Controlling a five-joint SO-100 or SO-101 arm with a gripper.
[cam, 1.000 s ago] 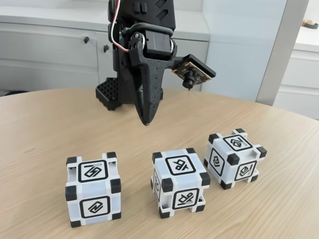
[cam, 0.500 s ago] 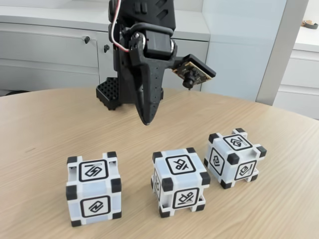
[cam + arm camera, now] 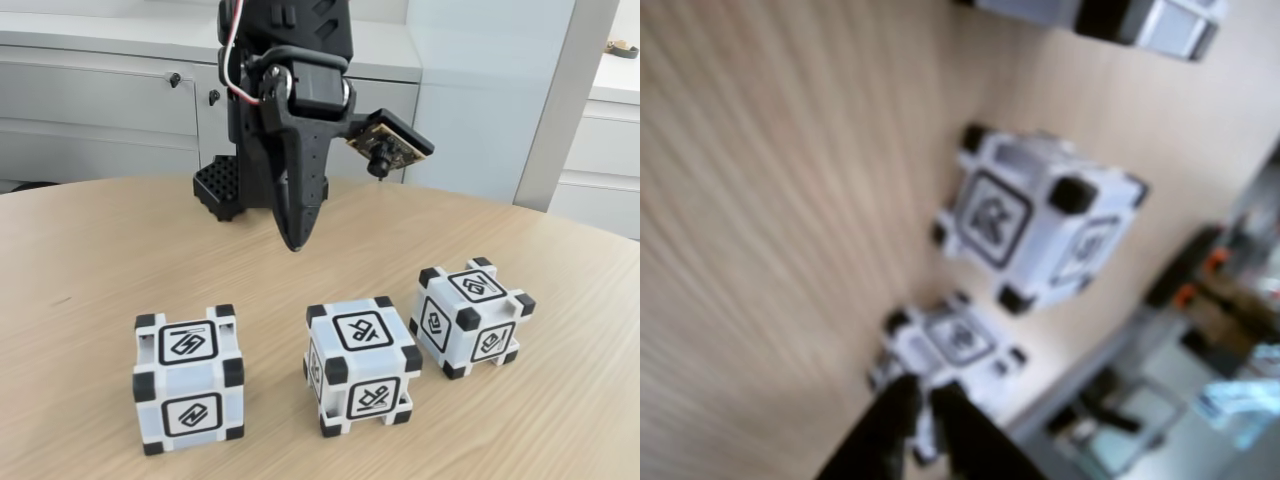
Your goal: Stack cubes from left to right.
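Three pale blue-white cubes with black corners stand in a row near the front of the wooden table in the fixed view: a left cube [image 3: 188, 380], a middle cube [image 3: 360, 365] and a right cube [image 3: 470, 317], each apart from the others. My black gripper [image 3: 293, 243] hangs point-down above the table behind the gap between the left and middle cubes, shut with nothing in it. The blurred wrist view shows the gripper [image 3: 923, 395] at the bottom edge, one cube [image 3: 1035, 225] in the middle, a smaller-looking cube [image 3: 950, 345] just beyond the fingertips, and another cube [image 3: 1140, 20] cut off at the top.
The arm's black base [image 3: 220, 188] stands at the back of the round table [image 3: 90, 260]. The wrist camera [image 3: 385, 148] juts out to the right of the gripper in the fixed view. White cabinets [image 3: 100, 100] run behind the table. Bare wood lies left of the cubes.
The gripper has shifted only very slightly and stays above the table. The three cubes have not moved.
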